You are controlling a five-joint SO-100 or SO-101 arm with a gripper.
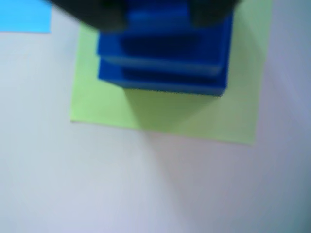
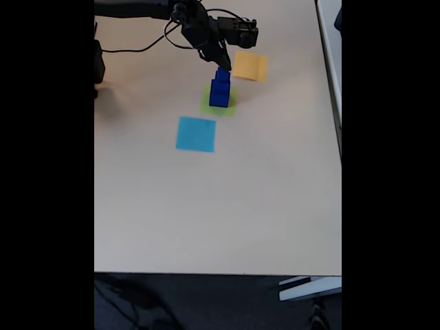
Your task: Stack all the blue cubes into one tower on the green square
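A tower of blue cubes (image 1: 163, 63) stands on the green square (image 1: 194, 114), larger cubes below and smaller ones above. In the fixed view the tower (image 2: 220, 93) rises from the green square (image 2: 229, 108) near the table's far side. My gripper (image 1: 159, 18) comes in from the top edge of the wrist view. Its dark fingers (image 1: 97, 14) lie against both sides of the topmost small cube (image 1: 158, 14). In the fixed view the gripper (image 2: 222, 68) sits right at the tower's top. The wrist picture is blurred.
A light-blue paper square (image 2: 196, 133) lies in front of the tower, with a corner of the same light-blue square (image 1: 24, 15) at the wrist view's top left. An orange-yellow square (image 2: 249, 66) lies to the right behind it. The table's right edge (image 2: 339, 137) is close.
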